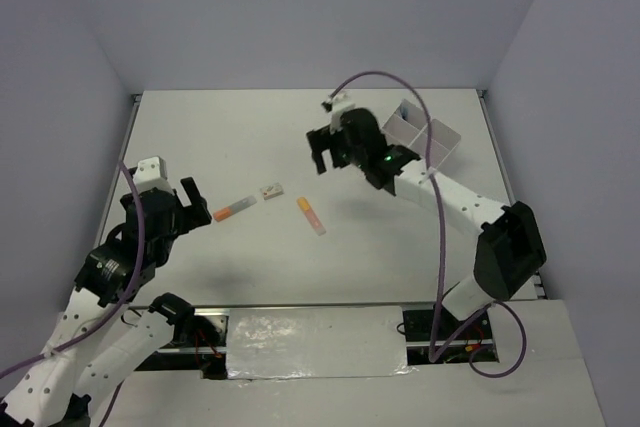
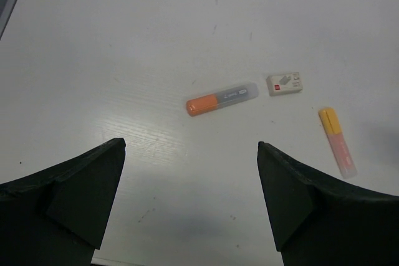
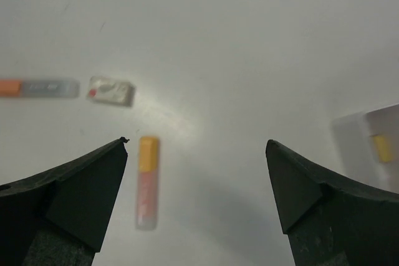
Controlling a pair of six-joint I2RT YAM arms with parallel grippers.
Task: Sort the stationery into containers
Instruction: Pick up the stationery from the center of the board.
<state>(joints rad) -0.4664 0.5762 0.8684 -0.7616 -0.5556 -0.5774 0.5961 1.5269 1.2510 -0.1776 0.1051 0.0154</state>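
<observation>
Three pieces of stationery loose on the table (image 1: 230, 137): an orange marker (image 1: 234, 209), a small white eraser (image 1: 270, 190) near its grey end, and a yellow-and-pink marker (image 1: 311, 215) a little to the right, none touching another. White divided box (image 1: 425, 137) at the far right, well apart from all three, with something yellow lying in one compartment at the edge of the right wrist view. Right tool (image 1: 322, 157) hanging above bare table between box and markers, jaws spread to their widest, nothing held. Left tool (image 2: 190, 147) likewise spread wide and empty, high over the table and aimed toward the orange marker. Likely step in hand: reaching for the next piece, probably the yellow-and-pink marker for the right arm. To do it well: shift sideways to bring that marker midway between the jaws, the wrist angle seemingly right already for a pinch across the short width. Centre over the middle of the barrel rather than the cap. Descend straight to just above the table, then close gently, guarding against a roll or a squirt out of an off-centre pinch. Keep clear of the eraser close by. Leave the orange marker to the left arm to avoid crossing paths.
</observation>
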